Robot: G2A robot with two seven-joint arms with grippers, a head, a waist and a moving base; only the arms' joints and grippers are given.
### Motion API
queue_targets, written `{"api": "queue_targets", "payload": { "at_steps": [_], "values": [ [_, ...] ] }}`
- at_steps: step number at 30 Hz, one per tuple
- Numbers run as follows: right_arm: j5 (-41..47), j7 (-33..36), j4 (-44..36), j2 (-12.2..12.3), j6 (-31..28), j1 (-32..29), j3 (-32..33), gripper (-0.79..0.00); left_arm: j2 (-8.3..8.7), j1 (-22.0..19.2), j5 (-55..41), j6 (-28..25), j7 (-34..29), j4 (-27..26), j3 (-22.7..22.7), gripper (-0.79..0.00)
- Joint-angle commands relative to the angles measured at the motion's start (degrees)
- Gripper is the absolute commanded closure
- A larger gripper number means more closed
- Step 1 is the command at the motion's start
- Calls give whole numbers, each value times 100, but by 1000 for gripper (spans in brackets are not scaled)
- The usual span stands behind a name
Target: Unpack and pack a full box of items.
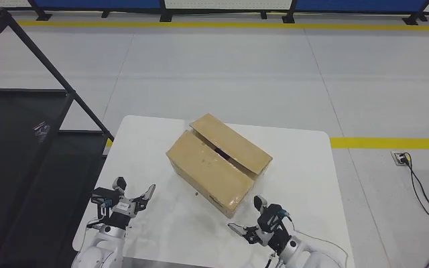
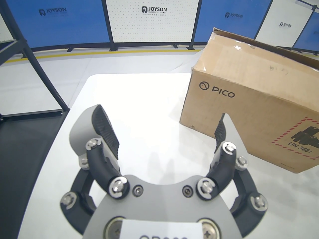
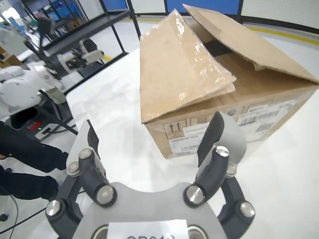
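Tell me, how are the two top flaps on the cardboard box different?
The taped flap shines with clear tape; the plain flap looks dull and bare. The taped flap's edge is fairly straight; the plain flap's edge is ragged, with a torn notch. Both are brown cardboard, and neither lies flat shut: a dark gap shows between them.
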Motion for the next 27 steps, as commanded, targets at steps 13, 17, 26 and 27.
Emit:
{"api": "queue_targets", "payload": {
  "at_steps": [13,17,26,27],
  "values": [
    [-368,-60,673,-244,1995,506,-780,-785,3,42,-22,63,27,-41,-78,-785],
    [-371,-99,703,-271,2217,520,-773,-785,6,71,-58,66,45,-44,-133,-785],
    [-28,-244,694,-272,2320,444,-414,-785,3,66,-139,130,81,-52,-200,-785],
    [38,-297,698,-272,2319,432,-364,-785,1,64,-162,143,87,-54,-200,-785]
  ]
}}
